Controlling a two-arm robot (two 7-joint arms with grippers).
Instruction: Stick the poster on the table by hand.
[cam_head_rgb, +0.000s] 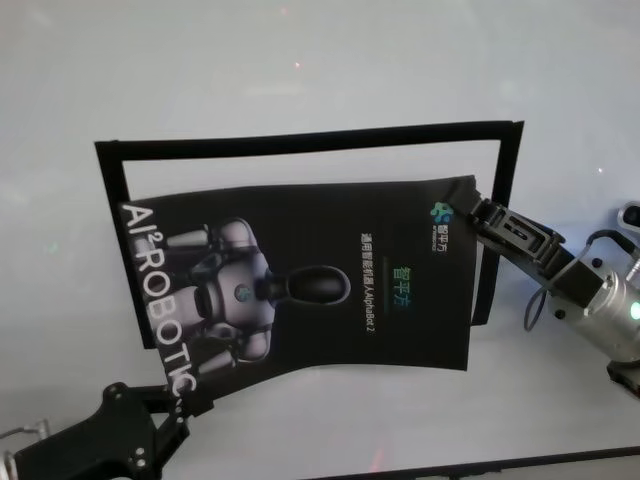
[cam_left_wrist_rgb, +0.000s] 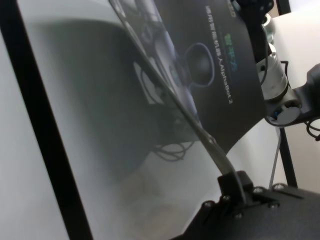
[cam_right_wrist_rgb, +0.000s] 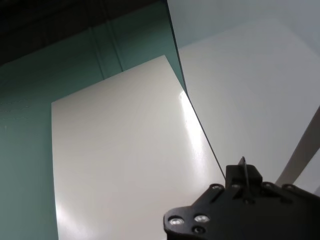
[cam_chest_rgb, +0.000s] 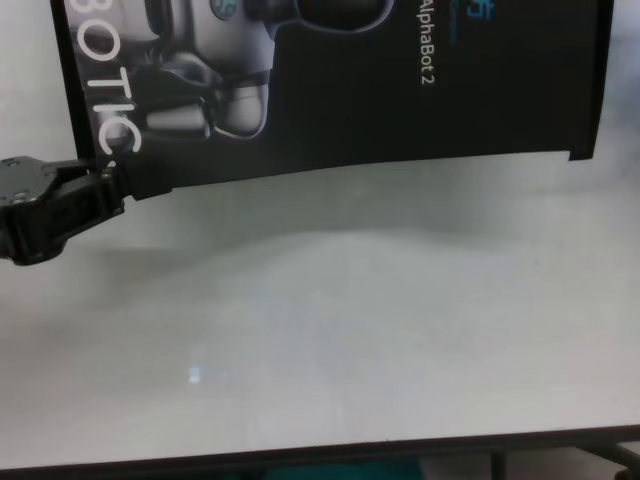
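Note:
The poster (cam_head_rgb: 320, 270), black and glossy with a grey robot image and white letters, hangs bowed above the white table (cam_head_rgb: 300, 60) and casts a shadow on it. My left gripper (cam_head_rgb: 175, 395) is shut on the poster's near left corner; the chest view shows it as left gripper (cam_chest_rgb: 105, 185) below the letters on the poster (cam_chest_rgb: 380, 90). My right gripper (cam_head_rgb: 478, 215) is shut on the far right corner. In the right wrist view the right gripper (cam_right_wrist_rgb: 243, 172) pinches the sheet's edge, with the poster's white back (cam_right_wrist_rgb: 120, 160) showing.
A black rectangular outline (cam_head_rgb: 300, 142) is marked on the table, and the poster overlaps its lower part. The table's dark near edge (cam_chest_rgb: 300, 458) runs along the bottom of the chest view. The right arm's silver wrist and cables (cam_head_rgb: 590, 290) lie right of the outline.

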